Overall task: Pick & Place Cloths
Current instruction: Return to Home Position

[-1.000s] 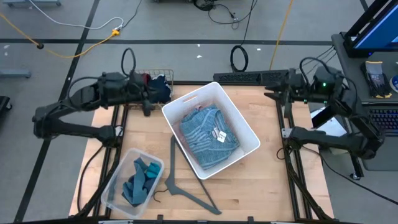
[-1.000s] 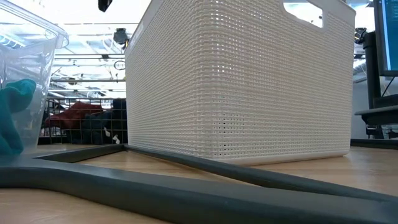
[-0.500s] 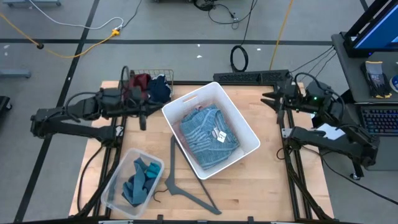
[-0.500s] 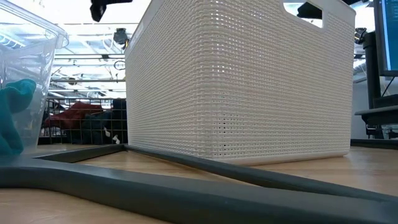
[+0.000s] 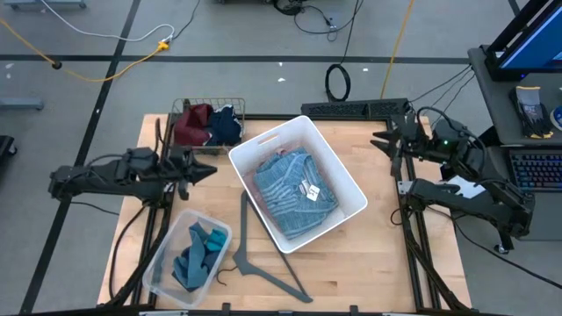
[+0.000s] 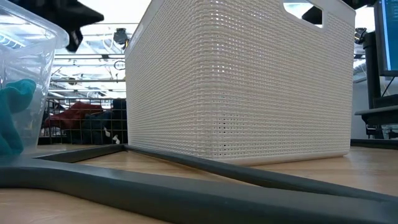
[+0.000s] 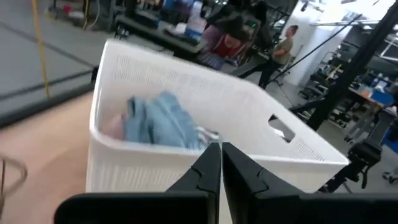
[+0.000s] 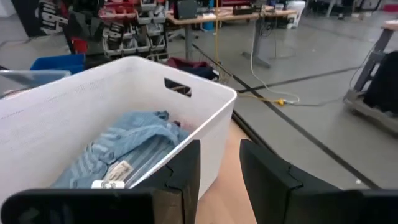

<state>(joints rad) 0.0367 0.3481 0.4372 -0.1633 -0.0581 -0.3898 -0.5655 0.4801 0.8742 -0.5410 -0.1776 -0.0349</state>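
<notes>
while flanking the white bin point(image 5: 338, 161) (light-blue shirt point(image 5: 285, 189) inside): pressed together at left gripper point(image 5: 209, 169), narrowly parted at right gripper point(image 5: 379, 140).

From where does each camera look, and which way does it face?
High: above the table, straight down; both arms, left gripper and right gripper.
Low: table-top height, level toward the white bin; a dark arm part.
Left wrist: toward the bin; its shut fingers.
Right wrist: toward the bin; its open fingers.
Both wrist views share the light-blue shirt.
</notes>
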